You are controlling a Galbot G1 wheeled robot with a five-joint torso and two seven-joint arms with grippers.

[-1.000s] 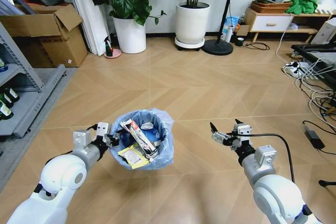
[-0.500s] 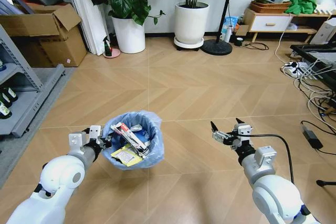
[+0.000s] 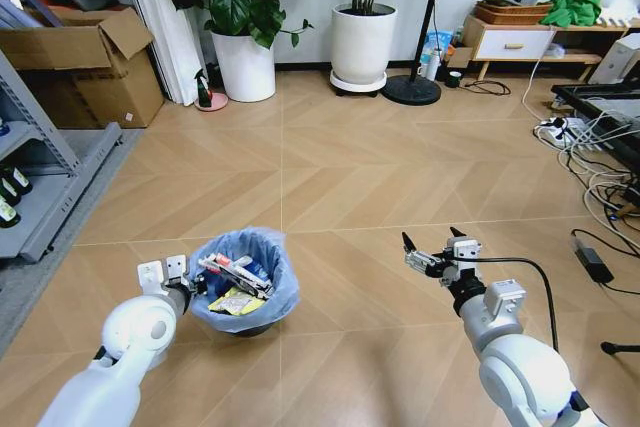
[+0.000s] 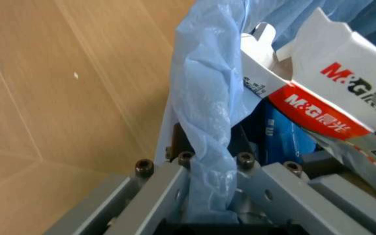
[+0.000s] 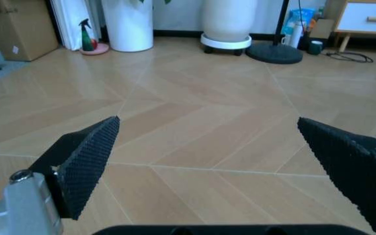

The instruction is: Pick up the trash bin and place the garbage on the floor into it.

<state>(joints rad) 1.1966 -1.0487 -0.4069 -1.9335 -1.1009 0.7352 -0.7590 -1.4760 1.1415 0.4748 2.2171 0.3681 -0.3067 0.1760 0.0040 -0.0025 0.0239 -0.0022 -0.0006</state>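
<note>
The trash bin (image 3: 268, 259), small and dark with a crinkly light-blue bag, stands low on the wood floor at the near left. Inside lies garbage (image 3: 234, 277): a long red-and-white wrapper, a yellow wrapper and blue pieces. My left gripper (image 3: 191, 284) is shut on the bin's near-left rim. In the left wrist view its fingers pinch the blue bag (image 4: 204, 103) over the rim, beside the red-and-white wrapper (image 4: 318, 105). My right gripper (image 3: 429, 250) hangs open above bare floor to the bin's right, and its black pads (image 5: 86, 152) stand wide apart with nothing between them.
Two white plant pots (image 3: 246, 65) (image 3: 363, 42) and a fan base (image 3: 412, 89) stand by the far wall. A green spray bottle (image 3: 205, 88) sits near the left pot. A cardboard box (image 3: 95, 62) and metal shelf (image 3: 45, 182) line the left; cables (image 3: 600, 182) run along the right.
My left arm has drawn back and down, carrying the bin lower and to the left, nearer the floor. The right arm has stayed in place.
</note>
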